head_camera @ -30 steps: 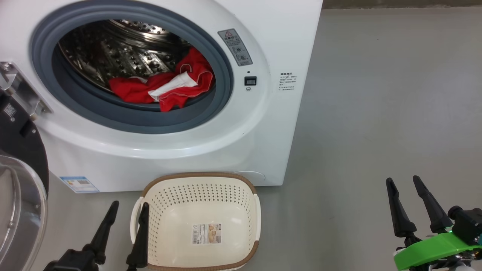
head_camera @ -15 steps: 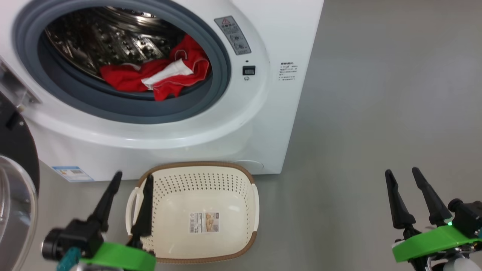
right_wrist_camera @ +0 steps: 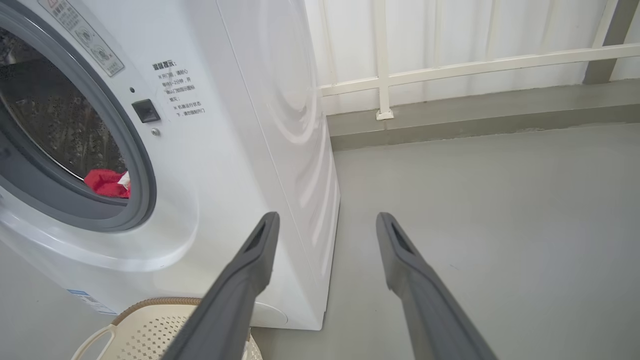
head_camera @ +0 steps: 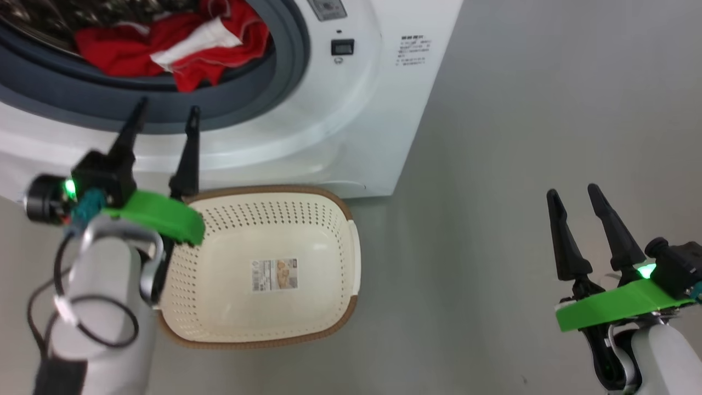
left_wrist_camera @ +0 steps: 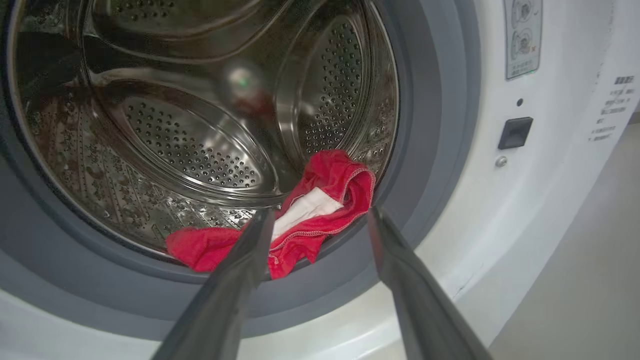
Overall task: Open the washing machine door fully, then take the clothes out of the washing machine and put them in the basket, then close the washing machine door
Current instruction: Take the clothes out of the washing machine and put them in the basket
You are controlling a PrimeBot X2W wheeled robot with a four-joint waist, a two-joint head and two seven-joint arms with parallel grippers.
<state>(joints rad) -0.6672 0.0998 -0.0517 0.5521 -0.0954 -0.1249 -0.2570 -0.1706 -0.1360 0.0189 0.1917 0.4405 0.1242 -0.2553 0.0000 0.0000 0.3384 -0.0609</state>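
Clothes (head_camera: 164,44) noted at front lip of washing machine (head_camera: 356,109). Left gripper (head_camera: 168,104) spread, empty, before its opening; right gripper (head_camera: 572,190) spread, empty, off its side. Risk: thin fold pinched, garment dropped.

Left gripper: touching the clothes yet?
Apart. Head view: left gripper hangs with grey gasket showing between its tips and the clothes.

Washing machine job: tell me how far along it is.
Done: the door is swung clear of the washing machine's opening; whether fully, I cannot tell. In hand: the open left claw points at the red clothes at the drum's lip, not touching them. Left: clothes out and into the basket, which is empty, then shutting the door. The right claw hangs open off to the side.
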